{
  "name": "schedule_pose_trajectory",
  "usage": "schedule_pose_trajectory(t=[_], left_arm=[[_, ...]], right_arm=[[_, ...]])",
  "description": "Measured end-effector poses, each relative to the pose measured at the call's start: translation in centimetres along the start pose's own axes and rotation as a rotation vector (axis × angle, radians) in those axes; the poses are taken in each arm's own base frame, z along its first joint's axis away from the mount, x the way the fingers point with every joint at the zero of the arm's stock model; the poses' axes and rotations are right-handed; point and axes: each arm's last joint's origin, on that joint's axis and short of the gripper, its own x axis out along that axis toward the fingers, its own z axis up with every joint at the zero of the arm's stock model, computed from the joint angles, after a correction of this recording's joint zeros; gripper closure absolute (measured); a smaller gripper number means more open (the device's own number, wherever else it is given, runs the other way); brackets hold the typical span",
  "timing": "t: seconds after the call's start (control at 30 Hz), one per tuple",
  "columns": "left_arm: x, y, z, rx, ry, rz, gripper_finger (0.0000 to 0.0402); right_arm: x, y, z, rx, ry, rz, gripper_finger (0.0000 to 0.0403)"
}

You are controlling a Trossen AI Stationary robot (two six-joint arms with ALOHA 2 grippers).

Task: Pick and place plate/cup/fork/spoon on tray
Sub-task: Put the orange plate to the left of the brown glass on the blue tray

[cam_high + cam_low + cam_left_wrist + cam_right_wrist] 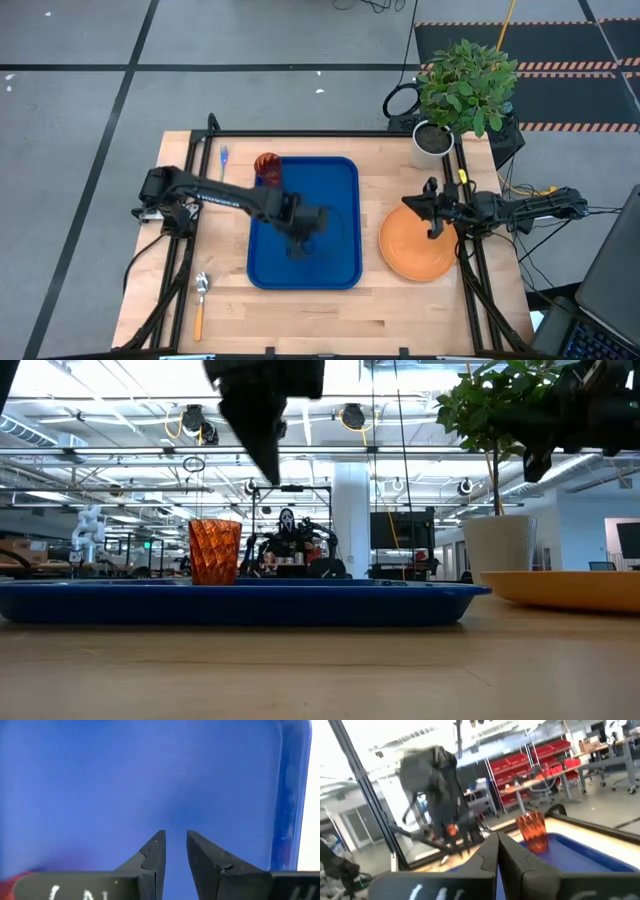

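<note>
Cup [267, 168] stands in the tray's [343, 270] corner, left gripper [300, 248] narrowly parted and empty above it, right gripper [434, 229] closed over the plate [412, 254].

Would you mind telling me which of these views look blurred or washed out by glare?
Right wrist view: the left arm is smeared by motion, the cup soft. Low view: bright ceiling lights wash out the top; the cup is crisp. Left wrist view: the tray floor is featureless and hazy.
</note>
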Motion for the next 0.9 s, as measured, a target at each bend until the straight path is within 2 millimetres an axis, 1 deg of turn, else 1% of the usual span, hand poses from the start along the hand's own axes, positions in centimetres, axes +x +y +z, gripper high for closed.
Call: schedule_pose_trajectory(t=[0.13,0.23,0.37,0.43,0.53,0.6,0.7,0.8,0.9], left_arm=[[2.5,-0.9,-1.8,-0.01,0.044,0.002,0.0321],[4.1,-1.1,-2.6,-0.019,0.037,-0.001,0.0321],[5.3,-1.3,-3.2,-0.016,0.019,-0.006,0.0321],[5.5,-1.3,-3.2,-0.018,-0.008,-0.011,0.0321],[5.1,-1.3,-3.2,-0.023,-0.086,-0.022,0.0321],[4.3,-1.3,-3.0,-0.021,-0.198,-0.027,0.0321],[2.7,-0.9,-3.5,-0.031,-0.394,-0.003,0.0321],[0.6,-0.3,-4.8,-0.073,-0.597,0.012,0.0321],[-1.2,0.3,-7.1,-0.114,-0.803,-0.008,0.0321]], right_arm=[[0.0,0.0,0.1,0.02,-0.014,0.004,0.0403],[0.0,0.0,0.1,0.058,-0.014,0.004,0.0403],[0.0,0.0,0.1,0.007,-0.013,0.002,0.0403],[0.0,0.0,0.1,0.011,-0.013,0.002,0.0403],[0.0,0.0,0.1,0.034,-0.01,0.002,0.0403],[0.0,0.0,0.0,0.031,-0.005,0.0,0.0403],[0.0,0.0,0.1,0.02,-0.014,0.003,0.0403],[0.0,0.0,0.1,-0.002,-0.006,0.0,0.0403],[0.0,0.1,0.3,-0.036,-0.033,0.008,0.0403]])
